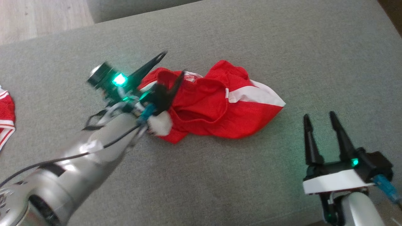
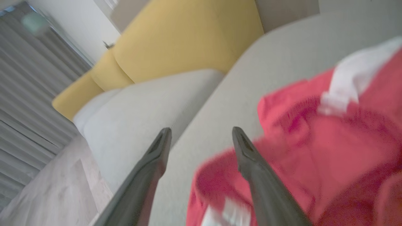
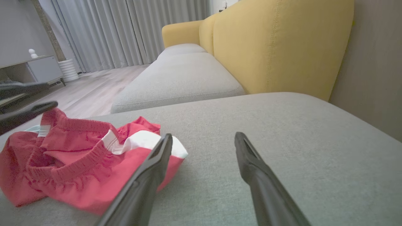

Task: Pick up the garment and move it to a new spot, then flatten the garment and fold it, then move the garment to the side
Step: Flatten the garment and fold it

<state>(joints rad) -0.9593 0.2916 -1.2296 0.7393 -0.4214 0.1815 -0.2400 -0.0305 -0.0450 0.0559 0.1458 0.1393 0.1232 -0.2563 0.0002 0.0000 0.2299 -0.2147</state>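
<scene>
Likely light, limp and slippy: garment (image 1: 213, 106) lies crumpled at frame centre on cushion (image 1: 282, 47), left gripper (image 1: 172, 63) splayed empty over its left edge, right gripper (image 1: 319, 116) agape lower right, apart; pinch waistband (image 1: 204, 82).
</scene>
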